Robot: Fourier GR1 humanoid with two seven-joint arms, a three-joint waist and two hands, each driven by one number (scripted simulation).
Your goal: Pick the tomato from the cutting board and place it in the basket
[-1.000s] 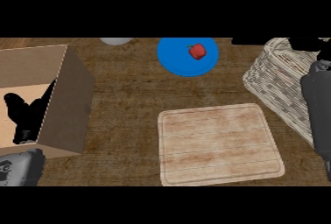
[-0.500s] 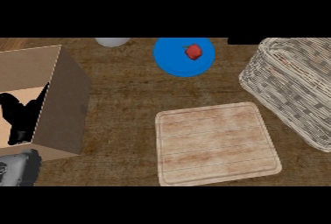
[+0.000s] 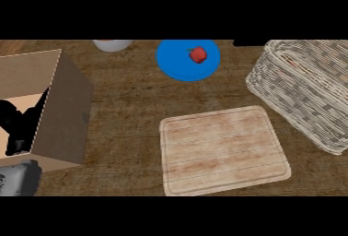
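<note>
Dark brown wood-grain countertop (image 3: 129, 97) fills the head view. At its middle lies a pale wooden cutting board (image 3: 223, 150), square with rounded corners, and its top is bare. Beyond it, near the far edge, sits a round blue plate (image 3: 178, 64), and a small red fruit with a dark stem, apparently the tomato (image 3: 198, 55), rests on the right part of that plate, not on the board. A woven wicker basket (image 3: 306, 97) stands at the right, just beside the board's far right corner and near the plate; its inside cannot be made out. A white rounded object (image 3: 112, 44), perhaps a bowl, is cut off by the far edge left of the plate. An open cardboard box (image 3: 65, 115) stands at the left, and the black left hand (image 3: 17, 126) shows inside it above its grey forearm (image 3: 17, 179); whether its fingers are wide or curled cannot be told. The right hand does not show.
</note>
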